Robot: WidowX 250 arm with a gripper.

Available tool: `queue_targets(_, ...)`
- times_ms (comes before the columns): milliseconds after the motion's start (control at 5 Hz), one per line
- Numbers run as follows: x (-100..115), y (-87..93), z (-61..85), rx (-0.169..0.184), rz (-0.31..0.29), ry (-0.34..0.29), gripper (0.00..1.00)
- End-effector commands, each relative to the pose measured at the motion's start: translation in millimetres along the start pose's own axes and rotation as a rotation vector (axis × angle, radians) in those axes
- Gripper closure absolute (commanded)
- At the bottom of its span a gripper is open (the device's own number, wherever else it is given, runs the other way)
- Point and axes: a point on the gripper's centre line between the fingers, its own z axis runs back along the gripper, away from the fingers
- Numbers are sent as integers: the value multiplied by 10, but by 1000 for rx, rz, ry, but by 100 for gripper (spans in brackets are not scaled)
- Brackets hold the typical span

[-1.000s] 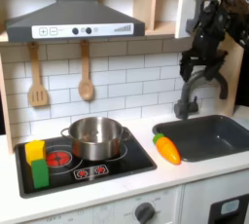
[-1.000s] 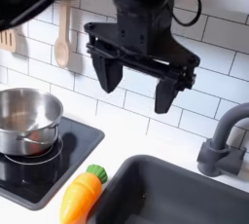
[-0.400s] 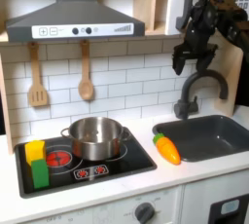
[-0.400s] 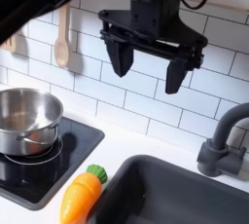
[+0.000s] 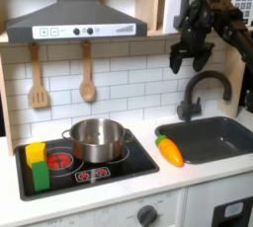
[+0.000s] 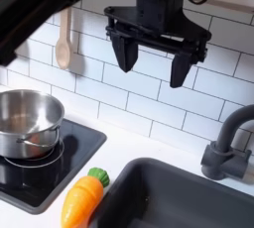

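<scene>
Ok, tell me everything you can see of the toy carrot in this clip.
The toy carrot is orange with a green stub at one end and looks like smooth plastic. It lies on its side on the white counter, between the black stovetop and the dark sink, apart from the steel pot. In the second exterior view its green end points away from the camera. Nothing grips it; the open gripper hangs well above.

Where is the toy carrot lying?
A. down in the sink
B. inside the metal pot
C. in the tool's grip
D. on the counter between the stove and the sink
D: the toy carrot lies on the counter, between the stove and the sink, far below the open tool.
</scene>
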Motion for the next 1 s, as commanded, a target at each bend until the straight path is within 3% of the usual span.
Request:
queue_targets(0, 106, 4, -32, -3, 17, -7, 0)
queue_targets(800, 276, 32, -139, 0, 39, -8, 0)
